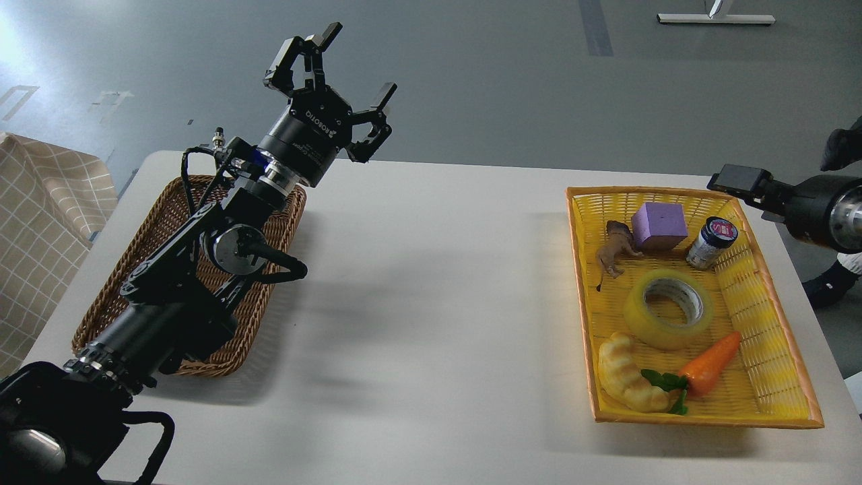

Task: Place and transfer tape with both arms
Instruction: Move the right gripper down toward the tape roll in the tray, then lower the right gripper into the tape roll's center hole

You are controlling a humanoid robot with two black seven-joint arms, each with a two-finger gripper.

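The tape, a yellow translucent roll with a white-grey core, lies flat in the middle of the yellow basket at the right of the table. My left gripper is open and empty, raised high above the far end of the brown wicker basket at the left. My right gripper comes in from the right edge, just beyond the yellow basket's far right corner. One finger points left and a piece of the arm sits higher by the edge. It holds nothing and stays well apart from the tape.
The yellow basket also holds a purple block, a small jar, a brown toy animal, a croissant toy and a toy carrot. The white table lies between the baskets. A checked cloth hangs at the left.
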